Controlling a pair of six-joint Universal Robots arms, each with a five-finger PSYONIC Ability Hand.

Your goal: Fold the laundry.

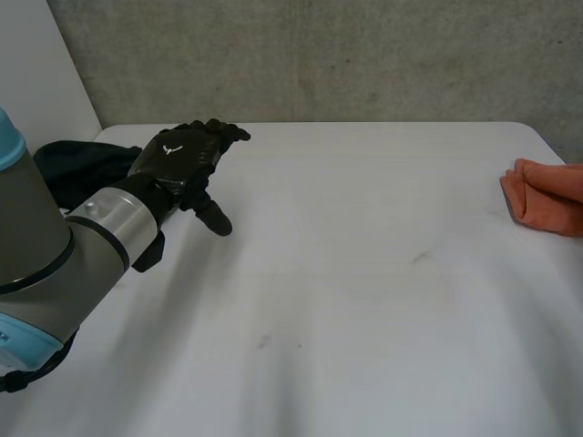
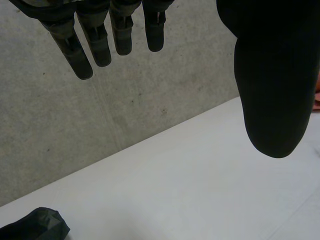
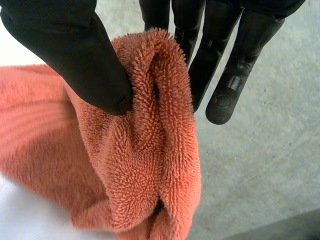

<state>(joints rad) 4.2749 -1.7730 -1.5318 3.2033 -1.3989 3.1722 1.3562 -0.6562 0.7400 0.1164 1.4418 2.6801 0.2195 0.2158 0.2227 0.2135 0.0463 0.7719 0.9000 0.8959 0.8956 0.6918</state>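
Right hand pinching a fold of the orange terry towel between thumb and straight fingers; this towel lies at the right edge of the white bench. Left hand, fingers extended and empty, hovers beside a black cloth at the far left corner.

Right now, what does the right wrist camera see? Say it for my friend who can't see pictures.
The right hand pinches a bunched fold of fluffy orange towel between its thumb and fingers. A bit of white table shows beside the towel, and grey concrete lies beyond the fingertips.
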